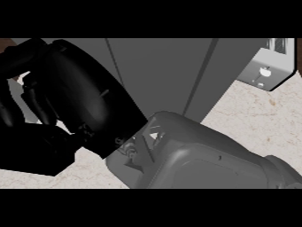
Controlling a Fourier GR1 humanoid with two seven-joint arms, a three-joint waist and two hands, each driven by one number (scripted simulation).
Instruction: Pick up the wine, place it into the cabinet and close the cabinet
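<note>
One black hand (81,97) fills the left half of the head view, very close to the camera. Its grey forearm (205,159) comes in from the lower right and runs diagonally up-left, so it reads as the right hand. The back of the hand faces the camera and blocks whatever is under it. Cannot tell if its fingers are apart or clamped on something.

A second dark mass (22,153) sits at the lower left, touching the first hand. Cannot tell if it is the left hand or part of the same one, and its state is unreadable too.

The wine cannot be made out anywhere, so its position cannot be told.

The grey cabinet (166,71) takes up the top centre, directly behind the hand, with vertical panel seams visible. Cannot tell if the door is open or closed. A grey appliance (268,66) stands just right of the cabinet on the pale marbled table (264,119).
</note>
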